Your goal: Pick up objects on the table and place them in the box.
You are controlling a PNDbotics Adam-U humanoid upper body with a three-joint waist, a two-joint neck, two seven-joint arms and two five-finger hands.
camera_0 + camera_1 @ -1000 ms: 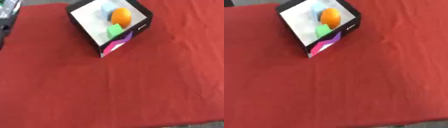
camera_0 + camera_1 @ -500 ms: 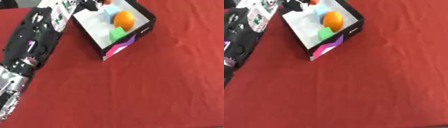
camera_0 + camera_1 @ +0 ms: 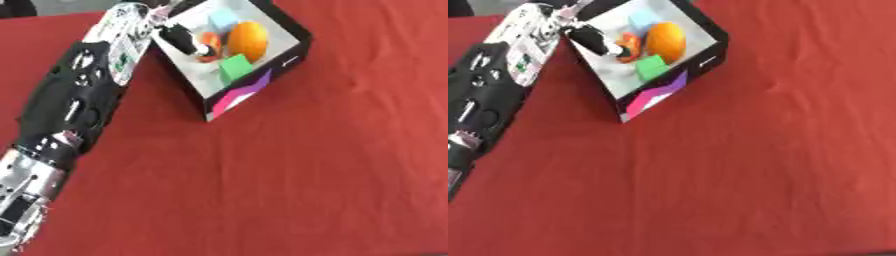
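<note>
Four things sit in one box (image 3: 293, 52); left robot hand (image 3: 179, 40) pinches the red-orange one (image 3: 208, 41).

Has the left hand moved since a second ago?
Yes. It was out of view then; now the left hand has come in from the left side and reaches over the near-left wall of the box, fingers inside by the orange ball.

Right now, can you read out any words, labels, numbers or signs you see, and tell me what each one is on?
None can be read.
Box: a small white mark on its black side, too blurred to read; pink and purple shapes near the corner, no letters.
Left arm: small green and dark marks on its silver panel, too blurred to read.
</note>
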